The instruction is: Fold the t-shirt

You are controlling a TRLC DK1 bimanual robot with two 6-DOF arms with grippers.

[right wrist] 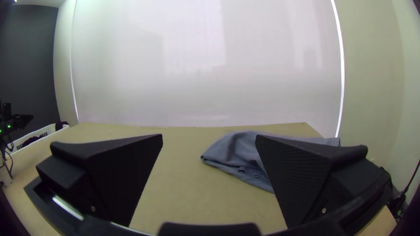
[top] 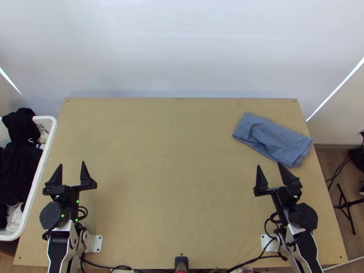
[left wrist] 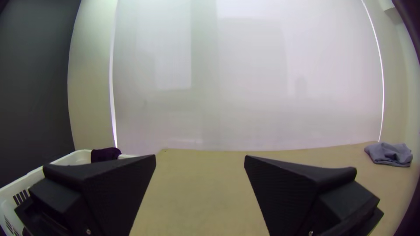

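t-shirt bundled at the far right corner, both arms empty-handed
so from the left: white basket (top: pixel 46 154) of dark clothes beside the table (top: pixel 173 182), probably there to feed the job. left gripper (top: pixel 72 164) has its jaws spread, holding nothing, same for right gripper (top: pixel 269 165). blue-grey t-shirt (top: pixel 273 139) lies folded over, a bit rumpled, maybe tucked there to free up the middle imo.
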